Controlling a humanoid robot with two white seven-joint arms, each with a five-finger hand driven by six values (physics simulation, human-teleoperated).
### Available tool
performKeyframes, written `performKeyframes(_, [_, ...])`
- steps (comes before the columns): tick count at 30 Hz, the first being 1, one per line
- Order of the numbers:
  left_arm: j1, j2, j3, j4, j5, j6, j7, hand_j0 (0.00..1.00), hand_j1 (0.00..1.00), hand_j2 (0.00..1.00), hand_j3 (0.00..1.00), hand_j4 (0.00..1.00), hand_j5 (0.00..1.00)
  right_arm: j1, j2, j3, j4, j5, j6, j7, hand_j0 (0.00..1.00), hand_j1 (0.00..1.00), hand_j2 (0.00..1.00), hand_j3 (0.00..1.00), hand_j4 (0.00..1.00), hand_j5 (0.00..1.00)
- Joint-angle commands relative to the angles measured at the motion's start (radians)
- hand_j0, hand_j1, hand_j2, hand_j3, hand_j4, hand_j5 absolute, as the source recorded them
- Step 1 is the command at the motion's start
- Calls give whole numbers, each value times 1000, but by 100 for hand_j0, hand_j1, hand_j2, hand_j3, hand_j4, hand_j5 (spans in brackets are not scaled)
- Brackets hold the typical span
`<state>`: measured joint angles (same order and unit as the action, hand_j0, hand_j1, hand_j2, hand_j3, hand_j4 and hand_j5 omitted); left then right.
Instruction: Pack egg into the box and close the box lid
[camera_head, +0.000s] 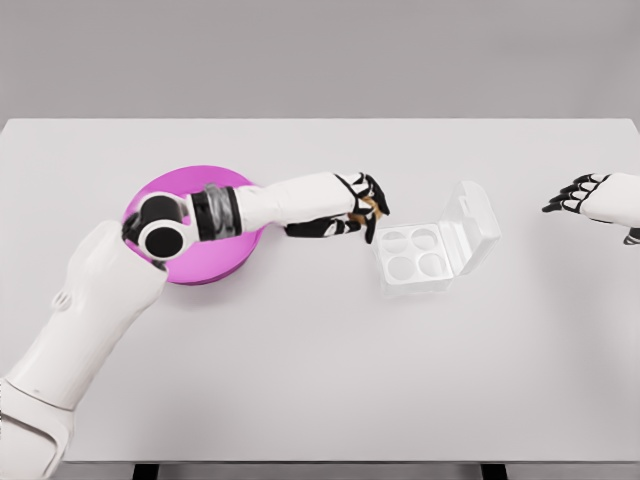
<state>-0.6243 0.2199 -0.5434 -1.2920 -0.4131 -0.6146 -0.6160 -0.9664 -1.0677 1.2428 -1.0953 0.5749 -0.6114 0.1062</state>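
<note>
the left hand (358, 208) reaches across the table (320, 380) from the lower left, its forearm passing over a pink plate (215, 262). its fingers (372, 190) are curled around a small brown egg (378, 205), of which only a sliver shows between the black fingertips. the hand holds the egg just off the left edge of the box (415, 255), close to it but apart from it, and a little above the near cups.

the box sits just right of that hand. it is clear plastic with four round cups in its tray, all of them bare. its lid (472, 222) stands open, tilted up and back on the side away from the hand.

the plate lies behind the left hand, under the forearm and elbow; most of its top is hidden by the arm, so i cannot tell what is on it.

the right hand (580, 192) shows at the right edge, well apart from the box, fingers loosely spread and holding nothing.
</note>
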Motion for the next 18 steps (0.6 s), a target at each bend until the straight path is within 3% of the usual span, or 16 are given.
performKeyframes(1, [0,-14,-10,0,-4,4,5,40,40,40,40,40,40,0,0,-2,0,-4,1,0,100,100,100,100,100,100])
performKeyframes(9, [-2,-60,-43,13,-30,4,5,40,40,40,40,40,40,0,0,-2,6,-4,1,0,100,100,100,100,100,100])
performKeyframes(18, [-11,-128,-44,92,-73,4,5,40,40,40,40,40,40,0,0,-2,6,-6,1,0,100,100,100,100,100,100])
